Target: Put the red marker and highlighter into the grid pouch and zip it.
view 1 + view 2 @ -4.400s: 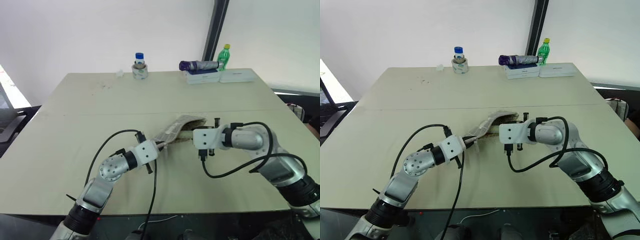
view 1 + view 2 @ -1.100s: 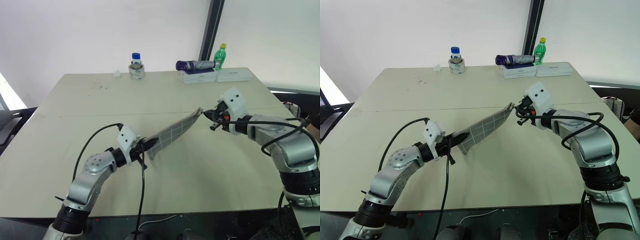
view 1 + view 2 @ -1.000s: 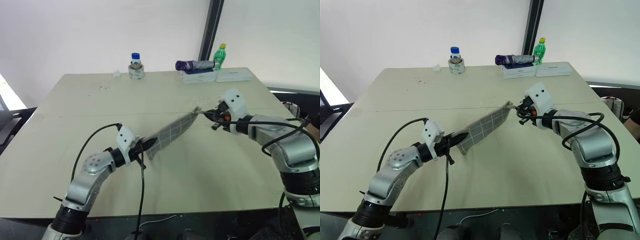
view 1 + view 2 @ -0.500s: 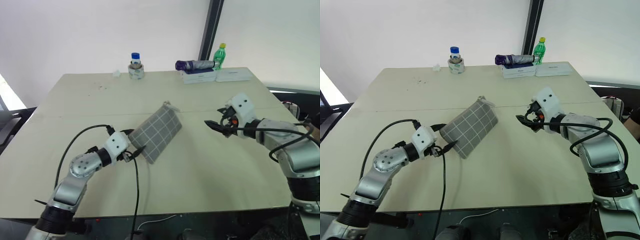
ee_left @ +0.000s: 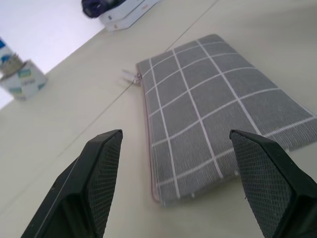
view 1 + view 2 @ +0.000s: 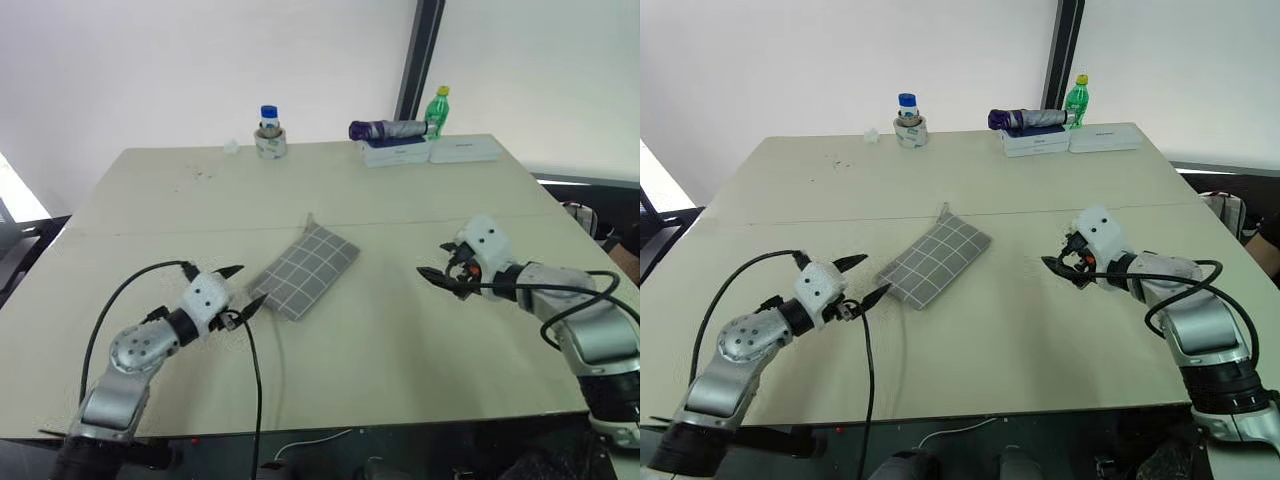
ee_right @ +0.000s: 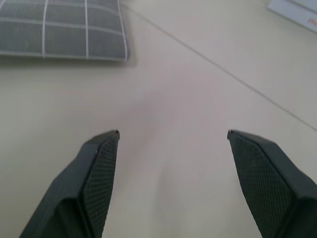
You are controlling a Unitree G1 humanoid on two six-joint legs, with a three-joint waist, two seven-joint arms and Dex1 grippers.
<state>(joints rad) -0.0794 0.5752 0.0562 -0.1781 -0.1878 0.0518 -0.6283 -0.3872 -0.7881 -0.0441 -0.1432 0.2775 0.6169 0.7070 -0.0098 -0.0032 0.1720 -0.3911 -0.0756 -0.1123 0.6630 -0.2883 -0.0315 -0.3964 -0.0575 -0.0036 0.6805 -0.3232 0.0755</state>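
Note:
The grid pouch (image 6: 303, 270) lies flat on the table, grey with white lines, free of both grippers. Its zipper pull (image 5: 130, 76) sits at the far corner. My left gripper (image 6: 250, 285) is open just left of the pouch's near end, pointing at it without touching; the left wrist view has the pouch (image 5: 208, 114) between its spread fingers. My right gripper (image 6: 435, 265) is open and empty over bare table, well right of the pouch; the pouch's corner (image 7: 64, 29) lies ahead of it. The red marker and the highlighter are hidden.
Along the table's far edge stand a blue-capped bottle in a tape roll (image 6: 267, 135), a folded purple umbrella (image 6: 385, 129) on white boxes (image 6: 405, 152), and a green bottle (image 6: 437, 108). A seam crosses the table (image 6: 150, 200) behind the pouch.
Both grippers opened and let go of the pouch, which dropped from being stretched between them to lying flat. The left arm drew back to the left; the right arm sank.

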